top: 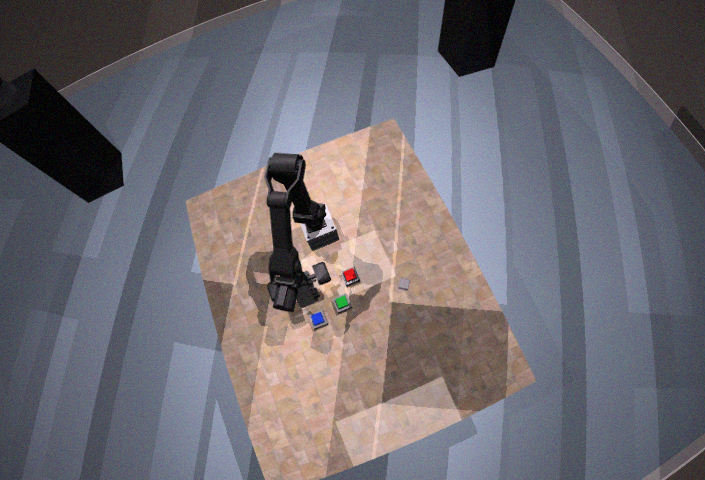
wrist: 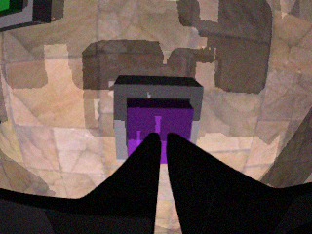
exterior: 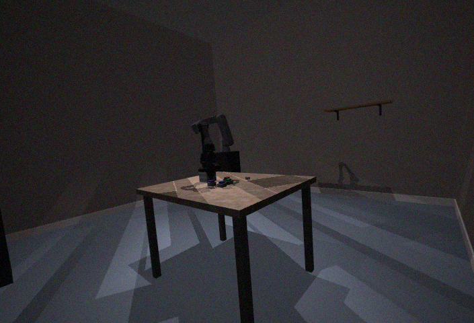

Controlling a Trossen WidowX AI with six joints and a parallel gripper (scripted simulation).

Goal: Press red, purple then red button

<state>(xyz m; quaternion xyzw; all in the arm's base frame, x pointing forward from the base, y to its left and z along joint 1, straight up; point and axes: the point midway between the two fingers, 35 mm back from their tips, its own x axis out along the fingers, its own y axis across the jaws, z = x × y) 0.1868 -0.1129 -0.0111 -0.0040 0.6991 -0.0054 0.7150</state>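
Observation:
My gripper [wrist: 162,142] [top: 291,295] [exterior: 211,177] is shut and empty, and its fingertips point straight down. In the wrist view the tips lie over the near edge of the purple button [wrist: 159,119] [exterior: 211,181], at or just above its cap. I cannot tell whether they touch it. In the top view the arm hides the purple button. The red button [top: 350,275] stands free to the right of the gripper, with nothing over it.
A green button [top: 340,303] and a blue button [top: 318,319] sit close by on the table [top: 421,350]. A small grey block [top: 403,283] [exterior: 247,177] lies further right. The arm's base [top: 321,229] stands behind the buttons.

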